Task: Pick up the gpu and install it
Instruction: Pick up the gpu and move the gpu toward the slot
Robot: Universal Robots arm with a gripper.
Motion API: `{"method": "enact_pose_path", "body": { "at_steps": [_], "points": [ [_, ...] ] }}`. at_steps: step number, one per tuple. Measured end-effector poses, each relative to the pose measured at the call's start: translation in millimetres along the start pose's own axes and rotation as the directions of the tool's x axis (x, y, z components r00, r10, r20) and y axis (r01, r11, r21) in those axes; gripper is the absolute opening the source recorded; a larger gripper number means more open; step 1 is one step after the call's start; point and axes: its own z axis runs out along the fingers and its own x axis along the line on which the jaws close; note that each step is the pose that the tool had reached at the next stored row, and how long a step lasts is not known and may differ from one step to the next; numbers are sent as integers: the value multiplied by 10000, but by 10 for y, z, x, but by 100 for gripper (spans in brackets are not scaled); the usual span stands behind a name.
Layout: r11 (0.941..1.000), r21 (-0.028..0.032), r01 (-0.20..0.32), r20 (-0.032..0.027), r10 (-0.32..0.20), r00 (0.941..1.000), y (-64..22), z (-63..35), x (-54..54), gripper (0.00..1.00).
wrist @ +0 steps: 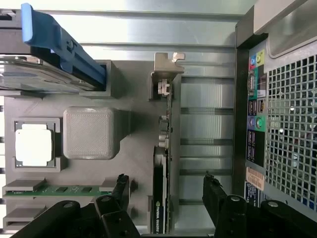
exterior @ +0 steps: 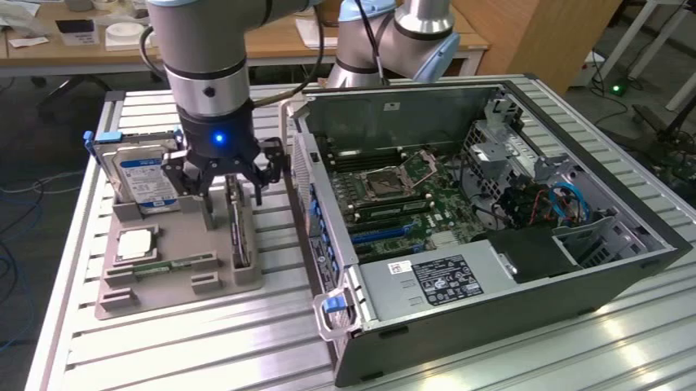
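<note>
Above the gray tray, the gripper is hanging wide open, its 2 fingers straddling the gpu standing on edge, gripping nothing.

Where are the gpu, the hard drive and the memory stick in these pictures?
gpu [wrist: 166, 144]: wrist view, top edge of its board.
hard drive [exterior: 146, 181]: exterior view, on its blue label.
memory stick [wrist: 59, 189]: wrist view, middle of its green board.

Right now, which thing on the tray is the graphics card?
Beside the open computer case, on the exterior view's left, lies a grey tray. The graphics card stands on edge nearest the case: thin, dark, with a metal bracket, unlike the silver hard drive.
</note>
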Motion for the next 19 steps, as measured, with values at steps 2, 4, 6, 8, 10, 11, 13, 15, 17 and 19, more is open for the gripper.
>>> {"method": "enact_pose_path", "body": {
  "at_steps": [2, 4, 6, 8, 10, 11, 13, 15, 17, 19],
  "points": [
    [10000, 3, -8, 0, 8, 10000, 1, 32, 6, 71],
    [10000, 5, -8, 0, 8, 10000, 0, 68, 11, 71],
    [10000, 13, -9, -1, 9, 10000, -1, 98, 13, 71],
    [10000, 21, -9, 1, 9, 10000, -3, 130, 16, 71],
    [10000, 28, -10, 0, 10, 10000, -4, 166, 32, 71],
    [10000, 30, -9, 0, 9, 10000, -6, 184, 34, 71],
    [10000, 39, -7, 0, 7, 10000, -8, 221, 37, 71],
    [10000, 54, -8, 1, 8, 10000, -9, 258, 38, 71],
    [10000, 70, -8, 0, 8, 10000, -10, 293, 39, 71],
    [10000, 83, -16, 3, 16, 10000, -10, 330, 40, 71]
  ]
}}
